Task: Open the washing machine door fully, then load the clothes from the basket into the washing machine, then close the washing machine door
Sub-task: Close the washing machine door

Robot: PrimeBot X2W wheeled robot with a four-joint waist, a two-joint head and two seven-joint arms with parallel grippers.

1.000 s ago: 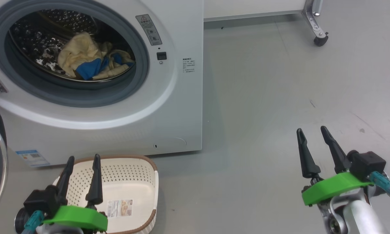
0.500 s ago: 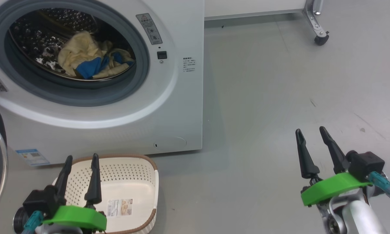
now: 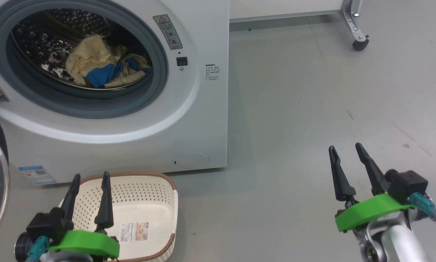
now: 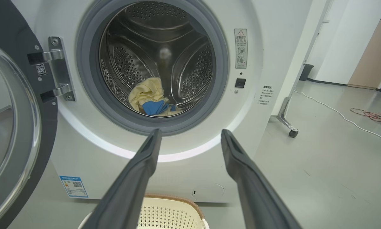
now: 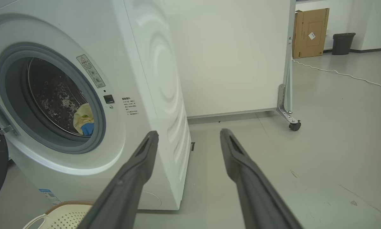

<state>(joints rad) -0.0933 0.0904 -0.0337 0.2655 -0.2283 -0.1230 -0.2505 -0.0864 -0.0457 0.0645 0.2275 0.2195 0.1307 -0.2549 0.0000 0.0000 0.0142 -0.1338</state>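
Left gripper (image 3: pixel 91 174), right gripper (image 3: pixel 344 146): both spread wide, empty, barely shifted since a second ago. Clothes (image 3: pixel 94 65) lie in washing machine (image 3: pixel 203 120) drum. Washing machine door (image 4: pixel 47 127) open at left. Basket (image 3: pixel 138 189) empty on floor. Warning sticker (image 3: pixel 168 32), blue label (image 3: pixel 36 174): print unreadable.

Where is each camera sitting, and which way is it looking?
Head view: on the robot's head, looking down at the washing machine and basket; left gripper and right gripper show.
Left wrist view: on that wrist, facing the clothes in the drum; its fingers show.
Right wrist view: on that wrist, facing the machine's right corner and floor; its fingers show.
Shared: all three see the clothes.
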